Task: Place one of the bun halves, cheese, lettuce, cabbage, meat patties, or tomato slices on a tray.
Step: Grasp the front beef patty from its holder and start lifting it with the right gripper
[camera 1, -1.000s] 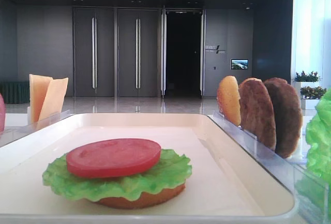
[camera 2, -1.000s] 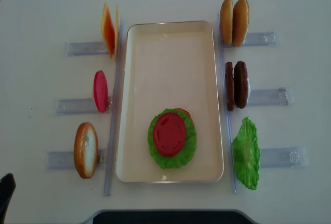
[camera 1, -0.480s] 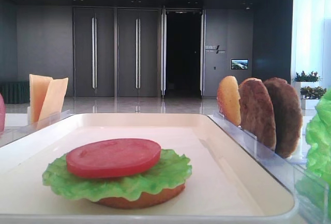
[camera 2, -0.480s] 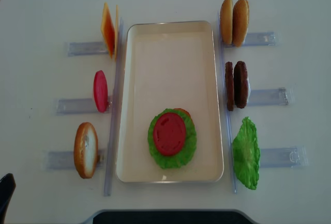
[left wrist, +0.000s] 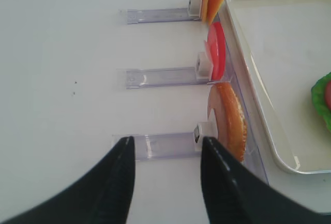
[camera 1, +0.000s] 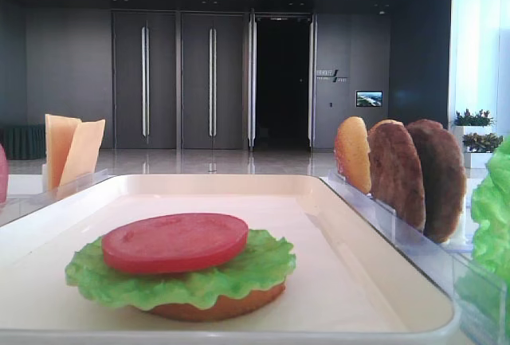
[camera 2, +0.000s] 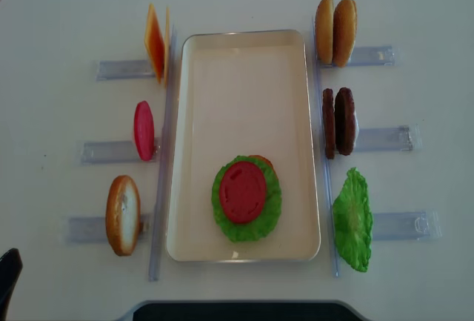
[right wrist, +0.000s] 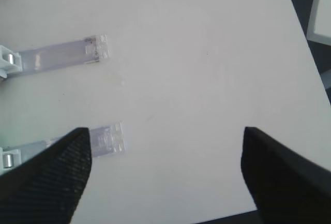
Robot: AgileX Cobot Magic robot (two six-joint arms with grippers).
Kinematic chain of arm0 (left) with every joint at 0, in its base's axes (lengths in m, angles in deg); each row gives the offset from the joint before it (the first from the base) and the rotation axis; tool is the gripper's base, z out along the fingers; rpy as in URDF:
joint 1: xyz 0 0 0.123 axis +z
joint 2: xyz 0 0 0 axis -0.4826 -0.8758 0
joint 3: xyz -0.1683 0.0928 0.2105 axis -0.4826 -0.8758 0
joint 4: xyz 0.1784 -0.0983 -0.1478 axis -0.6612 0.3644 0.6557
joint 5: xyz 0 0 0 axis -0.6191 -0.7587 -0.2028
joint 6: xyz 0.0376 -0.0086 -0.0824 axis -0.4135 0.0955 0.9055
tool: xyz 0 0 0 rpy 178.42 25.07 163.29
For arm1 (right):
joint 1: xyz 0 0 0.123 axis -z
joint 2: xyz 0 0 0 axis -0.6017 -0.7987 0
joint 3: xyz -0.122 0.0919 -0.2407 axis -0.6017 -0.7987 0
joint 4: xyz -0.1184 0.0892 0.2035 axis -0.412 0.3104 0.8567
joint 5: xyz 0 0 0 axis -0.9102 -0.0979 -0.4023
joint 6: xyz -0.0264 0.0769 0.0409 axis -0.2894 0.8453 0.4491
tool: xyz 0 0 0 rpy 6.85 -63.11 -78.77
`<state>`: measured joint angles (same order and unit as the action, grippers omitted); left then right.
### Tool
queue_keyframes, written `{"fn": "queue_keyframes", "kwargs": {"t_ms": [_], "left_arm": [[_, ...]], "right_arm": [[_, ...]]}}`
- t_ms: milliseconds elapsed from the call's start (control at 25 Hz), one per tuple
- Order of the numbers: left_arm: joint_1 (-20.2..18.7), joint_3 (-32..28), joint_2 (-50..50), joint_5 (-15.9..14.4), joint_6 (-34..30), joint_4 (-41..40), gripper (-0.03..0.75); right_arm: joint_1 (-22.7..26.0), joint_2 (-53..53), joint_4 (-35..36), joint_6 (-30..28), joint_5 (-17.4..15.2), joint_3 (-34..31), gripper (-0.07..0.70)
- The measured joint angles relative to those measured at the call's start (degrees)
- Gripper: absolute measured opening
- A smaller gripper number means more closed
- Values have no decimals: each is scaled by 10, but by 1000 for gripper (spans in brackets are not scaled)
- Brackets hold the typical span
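A tomato slice (camera 2: pixel 243 191) lay on lettuce (camera 2: pixel 267 217) over a bun half (camera 1: pixel 215 307), stacked near the tray's (camera 2: pixel 244 65) front end. Both grippers, right (right wrist: pixel 165 175) and left (left wrist: pixel 166 175), were seen open and empty. A careless next placement was judged likely to topple the stack.

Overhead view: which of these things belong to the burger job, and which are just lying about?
For the job:
tray
stack on it: bun half, lettuce, tomato slice
cheese
spare tomato slice
spare bun halves
meat patties
spare lettuce

Lying about:
clear racks
table
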<state>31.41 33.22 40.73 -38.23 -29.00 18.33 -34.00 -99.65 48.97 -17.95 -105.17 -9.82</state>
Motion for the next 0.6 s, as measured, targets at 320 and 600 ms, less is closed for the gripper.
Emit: {"fn": "queue_keyframes", "kwargs": {"t_ms": [320, 600], "left_arm": [[0, 0, 0, 0, 0, 0, 328], [0, 0, 0, 0, 0, 0, 328]], "right_arm": [[0, -193, 0, -2, 14, 63, 590], [0, -328, 4, -2, 73, 111, 589]]}}
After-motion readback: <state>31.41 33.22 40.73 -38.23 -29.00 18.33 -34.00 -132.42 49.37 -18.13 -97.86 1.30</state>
